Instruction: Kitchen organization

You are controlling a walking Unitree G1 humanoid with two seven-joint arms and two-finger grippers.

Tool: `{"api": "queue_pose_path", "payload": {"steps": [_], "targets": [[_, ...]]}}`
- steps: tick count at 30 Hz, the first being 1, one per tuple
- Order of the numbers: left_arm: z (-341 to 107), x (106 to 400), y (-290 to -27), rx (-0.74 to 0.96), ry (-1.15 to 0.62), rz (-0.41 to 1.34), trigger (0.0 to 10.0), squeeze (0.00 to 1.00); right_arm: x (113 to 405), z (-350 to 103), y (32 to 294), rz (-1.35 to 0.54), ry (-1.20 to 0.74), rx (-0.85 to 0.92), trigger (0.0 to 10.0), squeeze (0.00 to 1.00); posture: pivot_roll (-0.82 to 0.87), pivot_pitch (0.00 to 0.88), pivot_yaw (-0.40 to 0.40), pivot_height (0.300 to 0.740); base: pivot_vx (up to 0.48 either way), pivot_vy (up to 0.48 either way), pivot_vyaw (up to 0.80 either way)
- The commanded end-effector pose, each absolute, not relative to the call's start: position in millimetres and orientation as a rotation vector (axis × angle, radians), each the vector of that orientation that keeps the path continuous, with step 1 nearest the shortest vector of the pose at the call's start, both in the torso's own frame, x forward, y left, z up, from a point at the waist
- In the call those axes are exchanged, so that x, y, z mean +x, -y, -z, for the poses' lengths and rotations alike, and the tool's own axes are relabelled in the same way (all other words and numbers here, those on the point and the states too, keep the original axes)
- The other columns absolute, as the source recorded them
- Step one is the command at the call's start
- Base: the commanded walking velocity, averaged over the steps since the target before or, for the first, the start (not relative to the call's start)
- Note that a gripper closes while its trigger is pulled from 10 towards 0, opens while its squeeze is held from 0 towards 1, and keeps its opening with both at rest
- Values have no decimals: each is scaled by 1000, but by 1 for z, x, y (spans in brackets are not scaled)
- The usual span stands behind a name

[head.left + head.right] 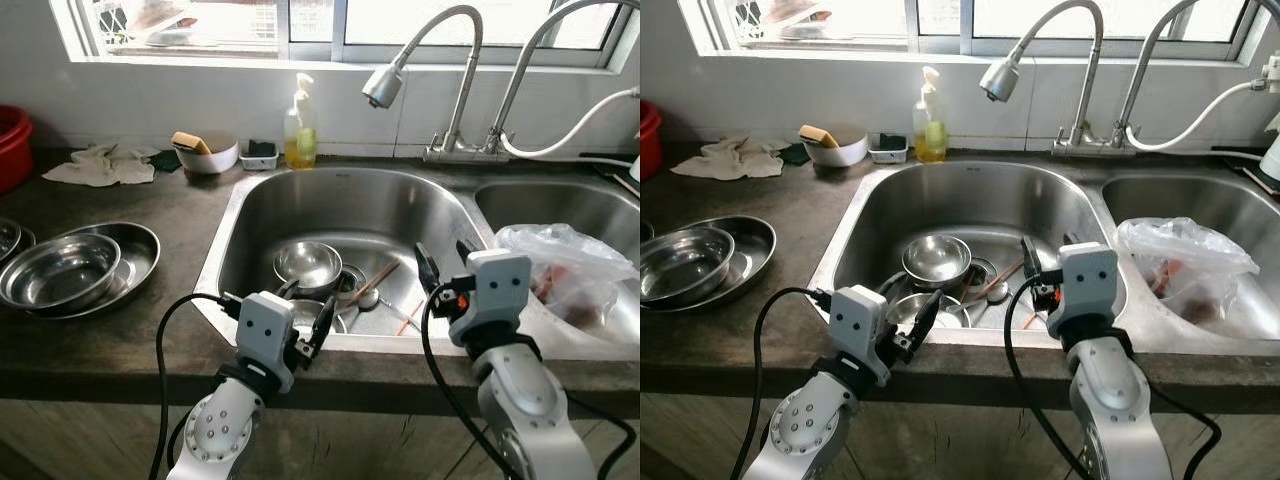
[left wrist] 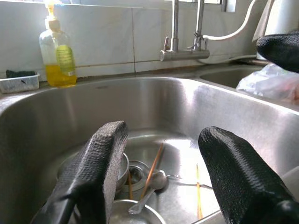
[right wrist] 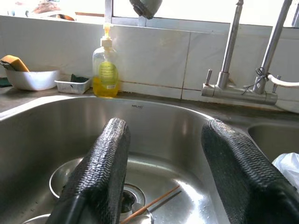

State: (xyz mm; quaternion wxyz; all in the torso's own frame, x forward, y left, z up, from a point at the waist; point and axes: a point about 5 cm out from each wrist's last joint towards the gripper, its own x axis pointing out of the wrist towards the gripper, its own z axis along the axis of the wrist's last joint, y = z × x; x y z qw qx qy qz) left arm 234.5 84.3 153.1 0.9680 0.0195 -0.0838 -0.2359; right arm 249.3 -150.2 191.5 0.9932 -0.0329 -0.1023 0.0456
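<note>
Both tools, the left tool (image 1: 322, 322) and right tool (image 1: 440, 262), hang open and empty at the sink's (image 1: 340, 190) near rim, apparently approaching the steel bowls (image 1: 308, 262), chopsticks (image 1: 372, 283) and spoon (image 2: 148, 192) around the drain, so next one must reach down to grasp.

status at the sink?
Left gripper and right gripper open, empty, at the sink front rim. Steel bowls, spoon, chopsticks inside. Nothing blocking.
</note>
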Motion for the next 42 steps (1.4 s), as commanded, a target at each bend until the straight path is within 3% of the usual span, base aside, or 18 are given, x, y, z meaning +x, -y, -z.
{"api": "queue_pose_path", "payload": {"steps": [1, 14, 30, 37, 42], "targets": [[-158, 233, -83, 21, 180, 478, 10000, 0, 243, -195, 150, -85, 218, -62, 10000, 0, 16, 0, -40, 740, 0, 0, 0], [-155, 235, -83, 24, 162, 477, 10000, 0, 251, -199, 154, -66, 226, -56, 10000, 0, 21, 0, -44, 740, 0, 332, 614], [-156, 235, -84, 26, 165, 474, 10000, 0, 258, -214, 153, -47, 286, -32, 10000, 0, 22, 0, -36, 740, 0, 0, 800], [-155, 235, -83, 30, 162, 473, 10000, 0, 273, -224, 152, -68, 297, -43, 10000, 0, 27, 0, -37, 740, 0, 0, 800], [-148, 231, -83, 40, 130, 485, 10000, 0, 299, -228, 161, -48, 237, -77, 10000, 0, 30, 3, -43, 740, 0, 0, 0]]}}
